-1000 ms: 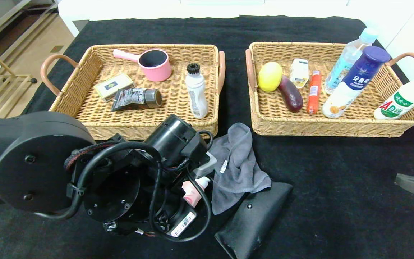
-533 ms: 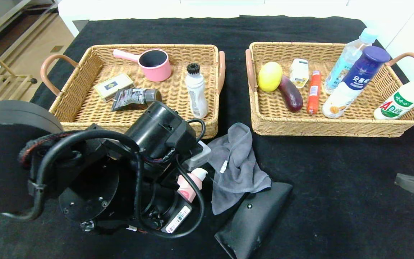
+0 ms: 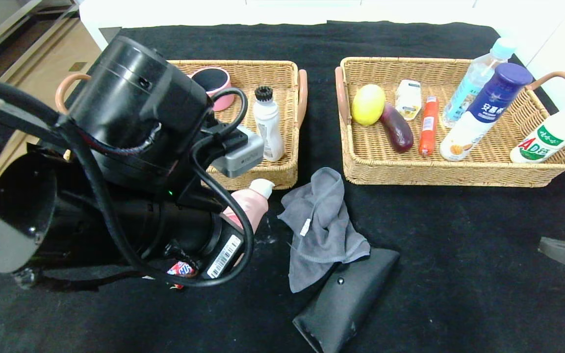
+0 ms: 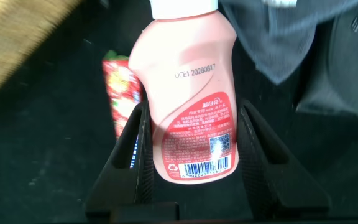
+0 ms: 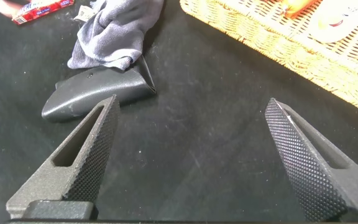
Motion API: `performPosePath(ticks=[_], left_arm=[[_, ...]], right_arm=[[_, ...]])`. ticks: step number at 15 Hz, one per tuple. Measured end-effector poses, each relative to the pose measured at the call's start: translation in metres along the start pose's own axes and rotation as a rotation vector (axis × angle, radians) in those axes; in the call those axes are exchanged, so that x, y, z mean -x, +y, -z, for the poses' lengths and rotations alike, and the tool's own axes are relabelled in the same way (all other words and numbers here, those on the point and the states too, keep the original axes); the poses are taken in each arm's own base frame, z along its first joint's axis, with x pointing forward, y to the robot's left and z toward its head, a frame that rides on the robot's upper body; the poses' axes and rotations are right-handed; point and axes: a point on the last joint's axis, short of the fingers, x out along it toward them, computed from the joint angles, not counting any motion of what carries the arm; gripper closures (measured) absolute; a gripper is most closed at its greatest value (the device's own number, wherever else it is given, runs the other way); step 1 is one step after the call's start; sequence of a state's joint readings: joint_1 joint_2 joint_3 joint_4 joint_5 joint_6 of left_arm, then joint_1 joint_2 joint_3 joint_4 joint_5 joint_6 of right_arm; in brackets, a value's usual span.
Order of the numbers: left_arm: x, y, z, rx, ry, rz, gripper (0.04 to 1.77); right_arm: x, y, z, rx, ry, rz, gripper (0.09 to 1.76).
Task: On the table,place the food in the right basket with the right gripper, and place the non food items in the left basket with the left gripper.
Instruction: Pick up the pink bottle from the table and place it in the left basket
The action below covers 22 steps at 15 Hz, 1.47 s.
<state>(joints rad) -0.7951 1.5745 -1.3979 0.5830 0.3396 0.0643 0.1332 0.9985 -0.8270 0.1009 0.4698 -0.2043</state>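
Left gripper (image 4: 191, 134) clamps a pink bottle (image 4: 188, 93) between its fingers, lifted off the black table (image 3: 459, 255) just in front of the left basket (image 3: 282, 174), cap pointing toward the basket. A red snack packet (image 4: 118, 93) lies on the table beside and under the bottle; a grey cloth (image 3: 321, 225) and a black case (image 3: 346, 299) sit to its right. Right gripper (image 5: 197, 155) is parked at the table's right edge, fingers spread wide, holding nothing, in front of the right basket (image 3: 459, 174).
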Motion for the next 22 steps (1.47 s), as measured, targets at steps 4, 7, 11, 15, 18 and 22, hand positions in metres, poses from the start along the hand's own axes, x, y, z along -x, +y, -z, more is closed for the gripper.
performPosePath(ticks=[4, 7, 11, 15, 18, 22], left_arm=[[0.017, 0.013, -0.013, 0.039, -0.080, -0.038, 0.96], [0.023, 0.029, -0.021, 0.089, -0.123, -0.076, 0.96], [0.026, 0.061, -0.030, 0.170, -0.160, -0.144, 0.96], [0.026, 0.105, -0.037, 0.266, -0.205, -0.171, 0.96], [0.023, 0.138, -0.037, 0.327, -0.236, -0.197, 0.96], [0.008, 0.182, -0.038, 0.389, -0.326, -0.263, 0.96]], right_arm=[[0.000, 0.000, 0.000, 0.000, 0.000, 0.000, 0.14], [0.000, 0.000, 0.000, 0.000, 0.000, 0.000, 0.14], [0.000, 0.000, 0.000, 0.000, 0.000, 0.001, 0.14], [0.000, 0.000, 0.000, 0.000, 0.000, 0.000, 0.14], [0.000, 0.000, 0.000, -0.001, 0.001, 0.000, 0.14], [-0.001, 0.000, 0.001, 0.000, 0.003, 0.000, 0.14]])
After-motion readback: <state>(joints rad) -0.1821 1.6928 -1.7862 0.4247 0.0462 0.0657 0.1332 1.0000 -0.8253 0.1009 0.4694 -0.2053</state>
